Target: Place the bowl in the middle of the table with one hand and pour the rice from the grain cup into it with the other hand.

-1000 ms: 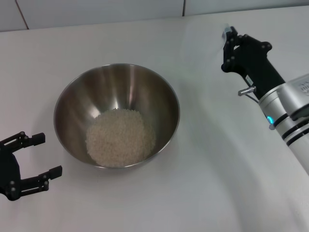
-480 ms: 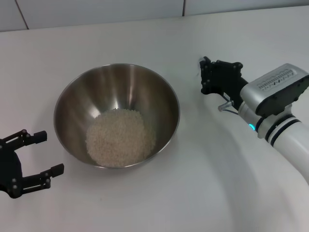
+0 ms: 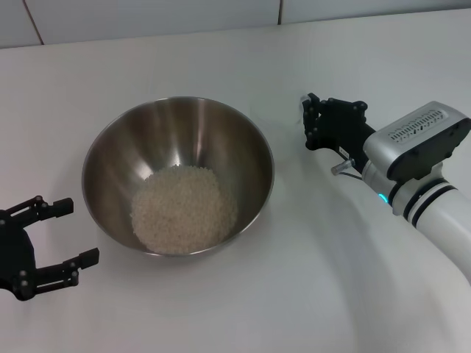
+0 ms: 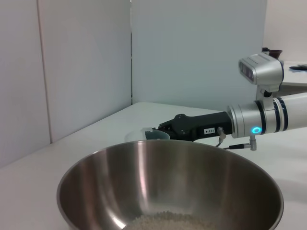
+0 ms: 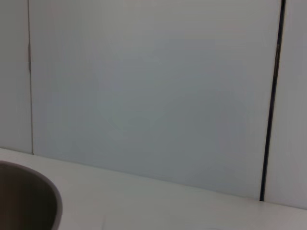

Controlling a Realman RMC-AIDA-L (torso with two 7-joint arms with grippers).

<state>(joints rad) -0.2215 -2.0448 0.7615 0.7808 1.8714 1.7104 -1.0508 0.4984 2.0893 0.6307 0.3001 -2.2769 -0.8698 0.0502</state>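
Two grippers: both are in view, one on each side of the bowl [image 3: 177, 175].
Bowl: it stands about mid table [image 3: 243, 309], upright, with the rice [image 3: 184, 209] as a pale heap on its bottom.
Left gripper [image 3: 62, 234]: released, fingers spread wide and holding nothing, raised a little over the table just beside the bowl's near-left side, not touching it.
Right gripper [image 3: 309, 122]: it lies level, pointing at the bowl from the right, near the rim but apart from it. It grasps the cup [image 4: 146, 135], which shows at its tip in the left wrist view, just behind the far rim.
Cup content: I cannot tell if any grains are inside.
Step in hand: I judge the pouring is done, because the heap is already in the bowl.
How to do it well: set the cup down steadily beside the bowl, then let go of it before moving away, and do not knock the rim.
Writing: a small white label sits on the right wrist, but it is too small to read.
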